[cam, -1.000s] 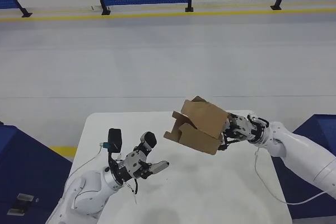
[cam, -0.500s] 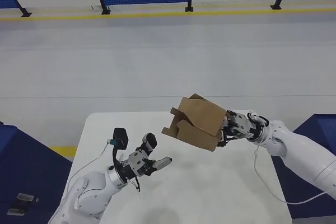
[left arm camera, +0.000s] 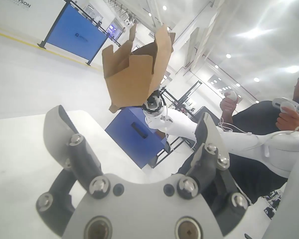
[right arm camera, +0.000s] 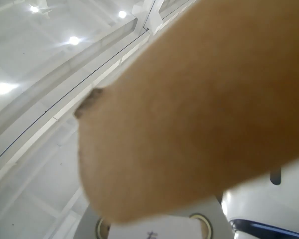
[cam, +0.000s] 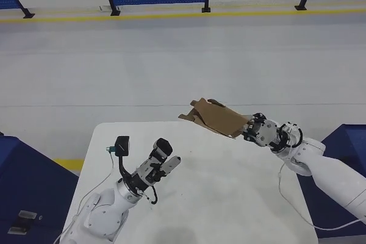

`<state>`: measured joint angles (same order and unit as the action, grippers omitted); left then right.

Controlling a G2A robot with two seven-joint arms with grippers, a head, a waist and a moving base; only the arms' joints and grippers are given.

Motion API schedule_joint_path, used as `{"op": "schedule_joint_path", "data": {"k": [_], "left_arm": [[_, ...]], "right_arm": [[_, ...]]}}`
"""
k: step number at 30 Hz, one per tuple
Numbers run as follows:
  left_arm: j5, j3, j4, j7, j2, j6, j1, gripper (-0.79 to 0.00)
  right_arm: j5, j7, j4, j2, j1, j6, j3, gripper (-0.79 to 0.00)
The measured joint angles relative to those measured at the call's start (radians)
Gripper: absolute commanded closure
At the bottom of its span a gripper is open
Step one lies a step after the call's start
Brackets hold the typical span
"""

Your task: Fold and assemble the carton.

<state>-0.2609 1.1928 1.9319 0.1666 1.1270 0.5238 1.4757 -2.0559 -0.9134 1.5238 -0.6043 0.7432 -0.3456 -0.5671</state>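
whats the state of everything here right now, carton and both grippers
carton: only part folded, flaps loose and unclosed, tilted, held in the air near the far edge of the table
right gripper: shut on the carton's edge
left gripper: open, holding nothing, above the table, apart from the carton

one carton (cam: pixel 215 116), one white table (cam: pixel 232 201), two pincers (cam: pixel 169 156) (cam: pixel 248 130)

Carton (cam: pixel 216 117) in the right jaws, above the table's (cam: pixel 232 195) far right edge
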Motion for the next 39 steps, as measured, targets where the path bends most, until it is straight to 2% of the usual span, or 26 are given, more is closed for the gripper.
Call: {"op": "schedule_joint_path", "data": {"k": [1, 3, 6, 7, 10, 13, 15, 19, 21, 23, 26, 30, 39], "left_arm": [[0.000, 0.000, 0.000, 0.000, 0.000, 0.000, 0.000, -0.785], [0.003, -0.005, 0.002, 0.004, 0.001, 0.003, 0.000, -0.785], [-0.006, -0.021, 0.005, 0.014, 0.003, 0.035, -0.013, -0.785], [-0.027, -0.021, 0.011, 0.002, 0.005, 0.050, -0.020, -0.785], [-0.070, -0.013, 0.033, -0.067, 0.009, 0.105, -0.021, -0.785], [-0.109, 0.000, 0.037, -0.112, 0.010, 0.131, -0.018, -0.785], [-0.105, -0.001, 0.037, -0.109, 0.010, 0.130, -0.018, -0.785], [-0.103, -0.001, 0.037, -0.107, 0.010, 0.129, -0.018, -0.785], [-0.103, -0.001, 0.037, -0.107, 0.010, 0.129, -0.018, -0.785], [-0.107, -0.001, 0.042, -0.104, 0.010, 0.126, -0.018, -0.785], [-0.147, 0.005, 0.057, -0.075, 0.009, 0.109, -0.016, -0.785], [-0.195, -0.002, 0.068, -0.029, 0.007, 0.131, -0.015, -0.785], [-0.202, -0.001, 0.070, -0.023, 0.007, 0.137, -0.017, -0.785]], "right_arm": [[0.015, 0.015, -0.007, 0.000, -0.003, -0.013, -0.011, 0.000], [0.095, 0.064, 0.013, 0.000, 0.009, 0.031, -0.027, 0.000], [0.308, 0.052, 0.075, 0.002, 0.050, 0.266, -0.048, 0.000], [0.395, 0.044, 0.081, 0.005, 0.068, 0.381, -0.060, 0.000], [0.580, 0.114, 0.098, 0.009, 0.121, 0.662, -0.095, 0.000], [0.632, 0.144, 0.102, 0.010, 0.132, 0.856, -0.104, 0.000], [0.621, 0.134, 0.102, 0.010, 0.130, 0.875, -0.103, 0.000], [0.637, 0.150, 0.085, 0.011, 0.121, 0.768, -0.117, 0.000], [0.716, 0.226, 0.058, 0.011, 0.128, 0.815, -0.143, 0.000], [0.884, 0.320, 0.089, 0.009, 0.153, 0.944, -0.155, 0.000], [1.067, 0.334, 0.083, 0.016, 0.169, 1.046, -0.198, 0.000], [1.156, 0.304, 0.087, 0.024, 0.193, 1.071, -0.249, 0.000], [1.157, 0.301, 0.088, 0.024, 0.195, 1.071, -0.251, 0.000]]}}
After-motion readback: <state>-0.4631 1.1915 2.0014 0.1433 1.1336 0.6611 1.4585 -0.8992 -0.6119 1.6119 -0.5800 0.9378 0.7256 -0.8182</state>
